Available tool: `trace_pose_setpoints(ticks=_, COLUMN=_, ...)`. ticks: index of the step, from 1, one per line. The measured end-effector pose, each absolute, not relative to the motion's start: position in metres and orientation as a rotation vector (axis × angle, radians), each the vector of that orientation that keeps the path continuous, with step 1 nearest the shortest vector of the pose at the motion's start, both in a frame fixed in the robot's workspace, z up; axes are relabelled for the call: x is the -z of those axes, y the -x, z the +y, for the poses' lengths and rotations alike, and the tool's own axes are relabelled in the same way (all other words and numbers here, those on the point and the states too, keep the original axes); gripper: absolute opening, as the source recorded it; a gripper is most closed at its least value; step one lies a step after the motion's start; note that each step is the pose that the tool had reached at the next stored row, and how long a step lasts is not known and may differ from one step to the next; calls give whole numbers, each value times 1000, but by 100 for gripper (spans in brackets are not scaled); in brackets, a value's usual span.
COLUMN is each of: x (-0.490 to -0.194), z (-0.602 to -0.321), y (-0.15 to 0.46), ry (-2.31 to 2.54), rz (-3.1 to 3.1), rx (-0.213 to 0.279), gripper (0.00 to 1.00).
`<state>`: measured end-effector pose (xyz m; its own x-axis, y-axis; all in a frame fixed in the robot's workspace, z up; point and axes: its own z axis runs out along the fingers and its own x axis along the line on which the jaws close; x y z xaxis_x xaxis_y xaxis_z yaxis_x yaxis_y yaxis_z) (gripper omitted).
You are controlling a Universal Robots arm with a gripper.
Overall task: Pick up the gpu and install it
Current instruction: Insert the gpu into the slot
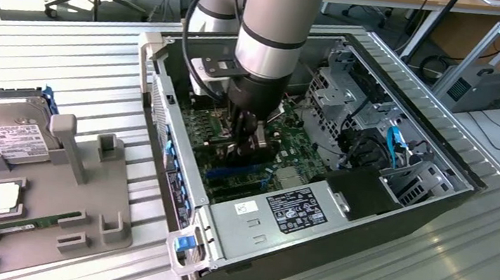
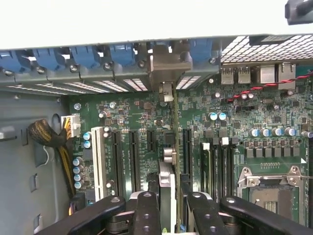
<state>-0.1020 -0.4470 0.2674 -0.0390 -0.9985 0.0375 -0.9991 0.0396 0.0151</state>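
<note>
Wrist view shows us our gripper [image 2: 169,205] pinching the gpu [image 2: 168,161] edge-on, held upright over the motherboard [image 2: 244,127] so its bracket meets the rear slot opening.

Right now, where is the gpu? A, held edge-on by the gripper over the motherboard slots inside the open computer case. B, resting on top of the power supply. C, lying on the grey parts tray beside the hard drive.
A: the gripper is closed on the gpu, which stands edge-on over the motherboard slots, its bracket up at the computer case rear wall; the exterior view shows the arm reaching inside the case.
</note>
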Motion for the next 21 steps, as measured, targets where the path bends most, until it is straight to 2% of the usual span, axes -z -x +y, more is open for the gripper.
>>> trace_pose_setpoints(ticks=21, x=-268, z=-450, y=102, ry=-2151, rz=-2238, rx=-24, gripper=27)
